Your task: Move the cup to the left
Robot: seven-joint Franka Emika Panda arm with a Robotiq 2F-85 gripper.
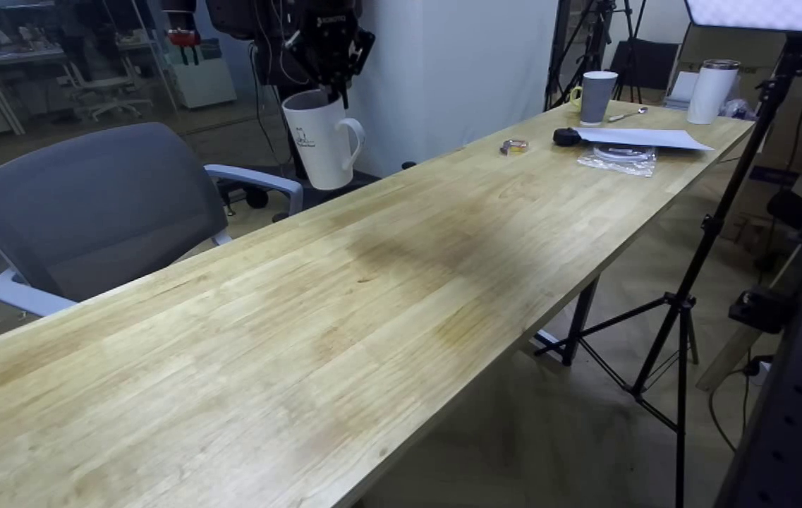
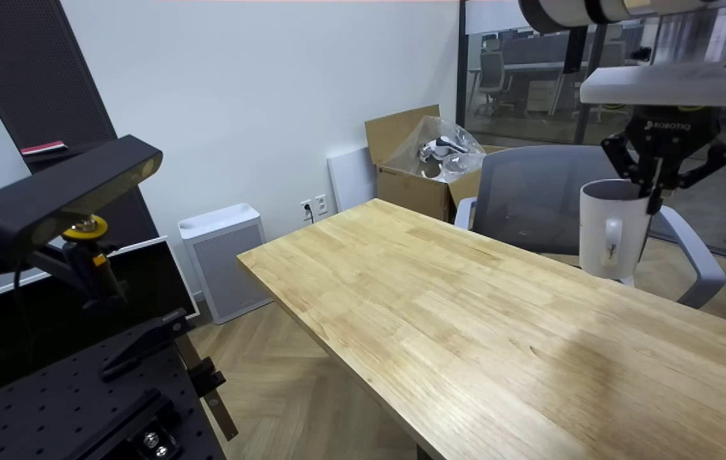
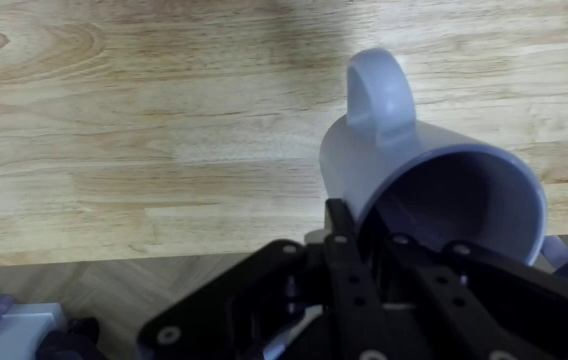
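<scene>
End effector (image 2: 654,195) pointed pretty much straight down, clamped over the rim of the ceramic mug (image 2: 612,233), which hung midair by the worktop's (image 2: 433,306) edge, mesh office chair (image 2: 529,191) behind it in an exterior view.

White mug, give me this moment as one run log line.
white mug: held off table | claw: pinching rim | handle: ungripped | release: not yet done

The claw (image 2: 654,195) hangs below the white arm (image 2: 640,9), pointing down, its two fingers (image 3: 341,222) drawn close together.
</scene>
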